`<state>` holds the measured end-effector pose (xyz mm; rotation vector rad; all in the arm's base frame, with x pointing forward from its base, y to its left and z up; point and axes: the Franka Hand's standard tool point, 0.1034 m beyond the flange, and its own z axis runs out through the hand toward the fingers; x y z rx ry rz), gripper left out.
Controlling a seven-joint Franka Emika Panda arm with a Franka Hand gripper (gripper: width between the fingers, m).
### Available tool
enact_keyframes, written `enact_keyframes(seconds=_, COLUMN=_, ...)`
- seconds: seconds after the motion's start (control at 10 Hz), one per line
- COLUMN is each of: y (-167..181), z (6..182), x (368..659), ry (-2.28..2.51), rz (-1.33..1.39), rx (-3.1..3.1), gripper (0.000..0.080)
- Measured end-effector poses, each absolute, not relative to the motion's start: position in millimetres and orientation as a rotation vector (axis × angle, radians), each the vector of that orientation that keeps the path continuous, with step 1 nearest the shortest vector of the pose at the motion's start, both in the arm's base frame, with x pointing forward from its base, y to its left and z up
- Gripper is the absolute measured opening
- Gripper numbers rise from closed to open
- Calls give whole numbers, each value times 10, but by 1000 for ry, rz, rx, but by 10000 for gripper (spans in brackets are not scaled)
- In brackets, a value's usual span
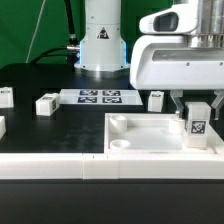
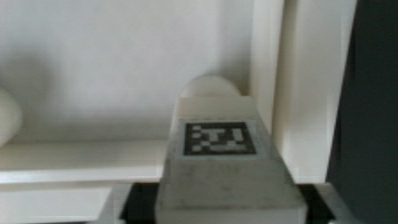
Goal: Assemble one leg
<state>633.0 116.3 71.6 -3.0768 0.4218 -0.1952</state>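
My gripper (image 1: 197, 113) is shut on a leg (image 1: 197, 122), a stubby white block with a black-and-white tag, and holds it upright over the right end of the large white panel (image 1: 150, 133). In the wrist view the leg (image 2: 221, 150) fills the middle between my dark fingers (image 2: 146, 205), with the panel (image 2: 107, 90) below it and a round corner socket (image 2: 7, 118) at the picture's edge. Other legs lie on the black table: one (image 1: 46, 104) left of centre, one (image 1: 6, 96) at the far left, one (image 1: 156, 99) behind the panel.
The marker board (image 1: 98, 96) lies in front of the robot base (image 1: 103, 45). A white rail (image 1: 60, 164) runs along the table's front edge. Another white part (image 1: 2, 127) shows at the exterior view's left edge.
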Motion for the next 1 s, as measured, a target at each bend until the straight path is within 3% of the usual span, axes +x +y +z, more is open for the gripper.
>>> enact_keyframes(seconds=0.5, y=1183, z=717, x=6309, ry=1340, rz=-150, rx=-2749, gripper=291)
enact_keyframes(seconds=1.0, y=1173, z=720, x=6304, ry=1968, rz=-78, rx=-2309, gripper=292)
